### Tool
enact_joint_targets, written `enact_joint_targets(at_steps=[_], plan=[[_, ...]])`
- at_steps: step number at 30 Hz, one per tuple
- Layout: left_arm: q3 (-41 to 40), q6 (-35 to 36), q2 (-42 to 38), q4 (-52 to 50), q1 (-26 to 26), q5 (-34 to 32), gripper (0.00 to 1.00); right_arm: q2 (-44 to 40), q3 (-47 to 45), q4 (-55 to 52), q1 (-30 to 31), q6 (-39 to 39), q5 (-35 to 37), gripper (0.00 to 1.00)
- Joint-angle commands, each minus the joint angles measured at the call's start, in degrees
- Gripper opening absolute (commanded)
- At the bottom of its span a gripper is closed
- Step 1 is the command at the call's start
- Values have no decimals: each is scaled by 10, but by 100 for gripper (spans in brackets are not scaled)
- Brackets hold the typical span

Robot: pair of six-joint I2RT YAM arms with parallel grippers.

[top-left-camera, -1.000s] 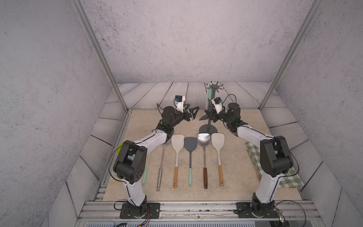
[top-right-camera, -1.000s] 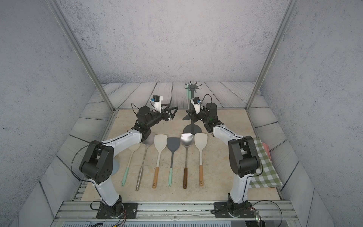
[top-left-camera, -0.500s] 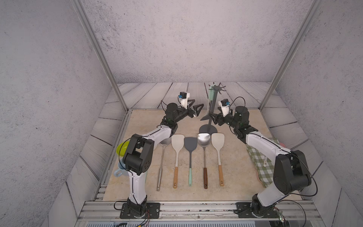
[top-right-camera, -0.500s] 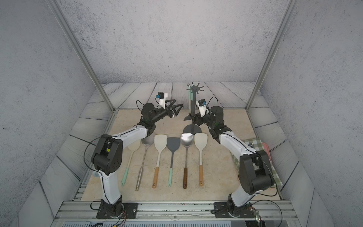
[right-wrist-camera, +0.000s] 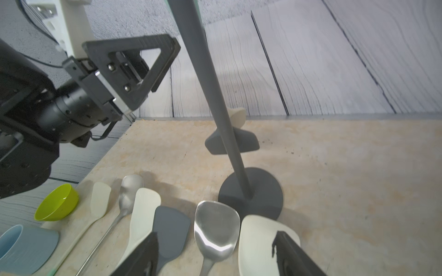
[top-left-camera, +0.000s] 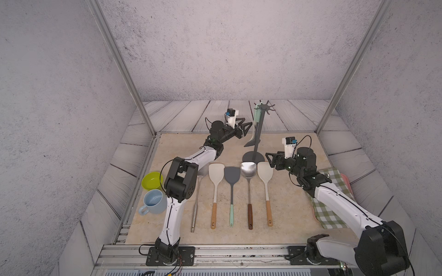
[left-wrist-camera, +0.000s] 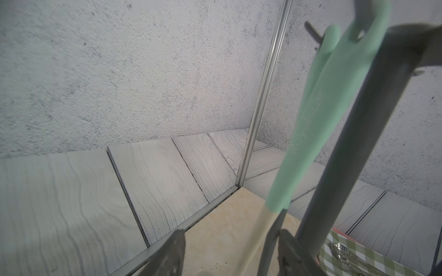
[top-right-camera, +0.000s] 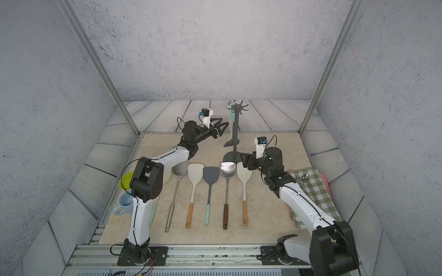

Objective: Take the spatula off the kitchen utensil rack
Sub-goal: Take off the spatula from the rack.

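The kitchen utensil rack [top-left-camera: 259, 133] [top-right-camera: 235, 133] stands at the back of the mat, a dark grey pole on a round base [right-wrist-camera: 251, 198]. Two mint-handled spatulas [left-wrist-camera: 311, 133] hang from its crown. One has a dark grey blade [top-left-camera: 250, 143] [right-wrist-camera: 246, 143], the other a cream blade [right-wrist-camera: 239, 114]. My left gripper [top-left-camera: 247, 130] [left-wrist-camera: 233, 241] is open, level with their thin shafts. In the left wrist view the shafts pass between the fingers, close to one finger [left-wrist-camera: 289, 243]. My right gripper [top-left-camera: 269, 160] [right-wrist-camera: 215, 248] is open and empty, well up beside the rack's pole.
Several utensils [top-left-camera: 231, 174] lie in a row on the mat in front of the rack. A green bowl [top-left-camera: 152, 181] and a blue mug [top-left-camera: 153, 204] sit at the left edge. A checked cloth [top-left-camera: 332, 191] lies under my right arm.
My left gripper has moved right, up to the hanging spatulas. My right gripper has drawn back from the pole, to the right, and stands wider open.
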Motion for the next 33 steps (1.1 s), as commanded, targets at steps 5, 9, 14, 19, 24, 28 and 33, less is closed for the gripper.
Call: enact_joint_targets(at_steps=[5, 9, 14, 19, 24, 28, 33], plan=[[45, 37, 37, -31, -17, -14, 60, -55, -58, -19, -2, 52, -7, 77], [65, 53, 53, -51, -23, -30, 56, -57, -56, -21, -2, 55, -16, 77], [93, 58, 71, -64, -26, -41, 49, -53, -63, -9, -2, 60, -29, 77], [93, 74, 70, -67, -29, -57, 48, -52, -70, -2, -2, 63, -33, 77], [103, 91, 71, -71, -32, -79, 48, -50, -74, 5, -2, 68, -37, 77], [117, 106, 75, -79, -40, -92, 46, -47, -77, 12, -2, 71, -43, 77], [122, 126, 76, -81, -46, -118, 38, -46, -81, 18, -2, 75, -48, 77]])
